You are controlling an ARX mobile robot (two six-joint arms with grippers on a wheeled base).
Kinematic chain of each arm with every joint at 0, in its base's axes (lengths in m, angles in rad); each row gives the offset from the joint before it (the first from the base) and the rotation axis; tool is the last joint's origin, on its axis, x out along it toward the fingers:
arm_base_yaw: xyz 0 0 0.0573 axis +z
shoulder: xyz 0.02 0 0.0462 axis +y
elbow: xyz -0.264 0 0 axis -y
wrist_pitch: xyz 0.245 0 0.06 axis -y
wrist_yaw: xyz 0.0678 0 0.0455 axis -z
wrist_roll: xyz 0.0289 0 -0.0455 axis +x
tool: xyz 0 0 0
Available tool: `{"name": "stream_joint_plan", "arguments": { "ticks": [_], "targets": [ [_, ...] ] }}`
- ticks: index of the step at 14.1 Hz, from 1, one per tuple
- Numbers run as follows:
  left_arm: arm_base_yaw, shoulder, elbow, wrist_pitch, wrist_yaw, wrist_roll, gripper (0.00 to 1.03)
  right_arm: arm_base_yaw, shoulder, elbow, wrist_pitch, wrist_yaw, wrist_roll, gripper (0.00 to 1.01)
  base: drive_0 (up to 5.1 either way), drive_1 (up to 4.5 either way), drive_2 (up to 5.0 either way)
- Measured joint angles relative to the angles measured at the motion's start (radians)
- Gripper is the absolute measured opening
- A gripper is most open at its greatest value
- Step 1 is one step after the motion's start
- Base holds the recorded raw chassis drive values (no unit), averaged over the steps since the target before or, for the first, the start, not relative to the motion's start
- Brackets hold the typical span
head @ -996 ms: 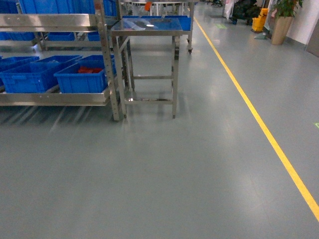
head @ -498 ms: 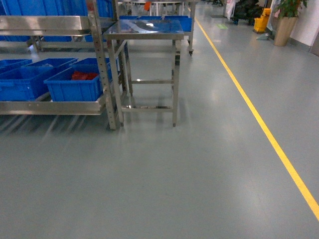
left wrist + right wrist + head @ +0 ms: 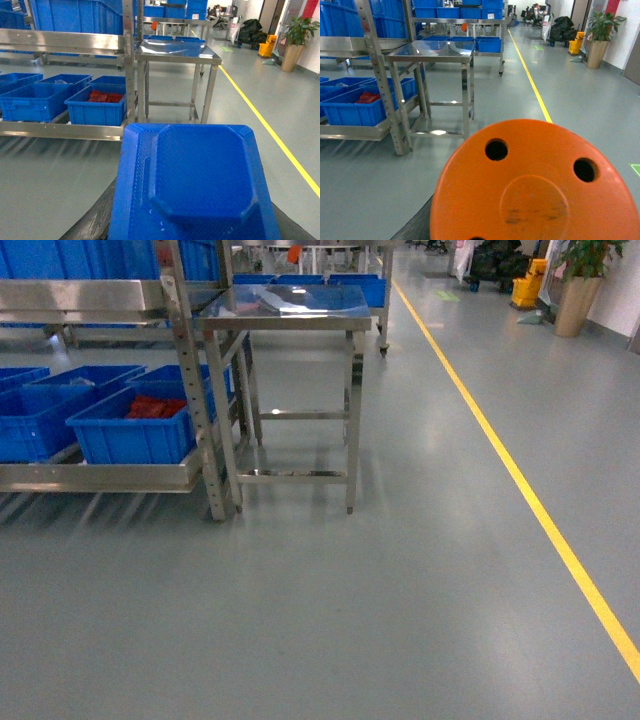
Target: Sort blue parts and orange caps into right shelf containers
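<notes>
A blue part (image 3: 200, 185) fills the lower half of the left wrist view, and my left gripper is shut on it; only a dark finger (image 3: 92, 222) shows beside it. An orange cap (image 3: 535, 190) with dark holes fills the bottom of the right wrist view, held by my shut right gripper, whose dark finger (image 3: 412, 227) edges it. Neither gripper appears in the head view. The shelf (image 3: 100, 477) stands ahead on the left and carries blue crates; the nearest container (image 3: 135, 435) holds red pieces.
A stainless steel table (image 3: 285, 305) stands just right of the shelf post (image 3: 195, 390). A yellow floor line (image 3: 520, 480) runs along the right. Further crates (image 3: 35, 420) sit on the shelf's lower level. A potted plant (image 3: 580, 280) and a yellow bucket (image 3: 527, 285) stand far back.
In the head view the shelf, crates and table have slid lower and slightly left and look closer. The red pieces in the nearest crate show more fully.
</notes>
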Motion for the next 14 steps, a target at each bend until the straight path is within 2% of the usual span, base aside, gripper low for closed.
{"name": "stream_joint_plan", "arguments": {
  "ticks": [14],
  "targets": [
    [0.000, 0.000, 0.000, 0.001, 0.000, 0.000, 0.42, 0.000, 0.000, 0.000, -0.001, 0.000, 0.000, 0.45, 0.0, 4.15, -4.2]
  ]
}}
